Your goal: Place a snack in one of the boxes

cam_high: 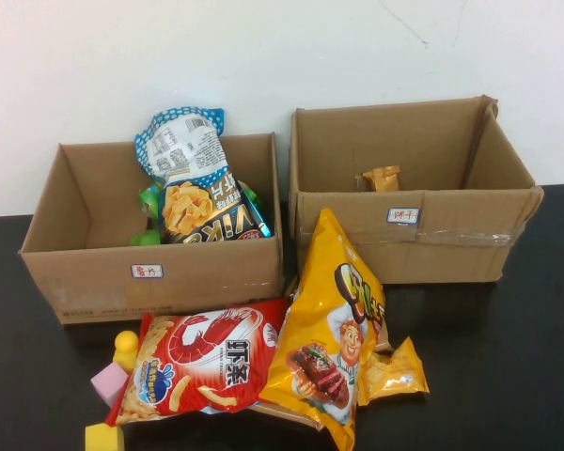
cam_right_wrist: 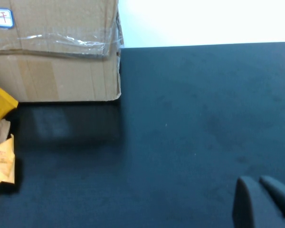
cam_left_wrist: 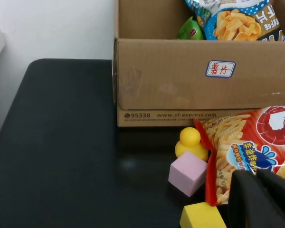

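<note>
The taller taped box [cam_high: 451,246] with a white label stands at the back right; its taped corner also shows in the right wrist view [cam_right_wrist: 61,71]. A small orange packet [cam_high: 383,178] lies inside it. The dark brown and orange snack is hidden; only a tan flat edge [cam_high: 291,414] peeks out from under the big bags. My left gripper [cam_left_wrist: 256,178] is shut and empty, raised in front of the red shrimp-chip bag [cam_left_wrist: 256,137]. My right gripper [cam_right_wrist: 254,183] is shut and empty over bare table, right of the taped box. Neither gripper shows in the high view.
The lower wide box [cam_high: 160,272] at the back left holds chip bags. In front lie the red bag [cam_high: 207,362], the big yellow chef bag [cam_high: 334,329] and a small yellow-orange crimped packet [cam_high: 395,371]. A yellow duck [cam_left_wrist: 190,145], pink block [cam_left_wrist: 187,172] and yellow block [cam_left_wrist: 202,216] sit front left.
</note>
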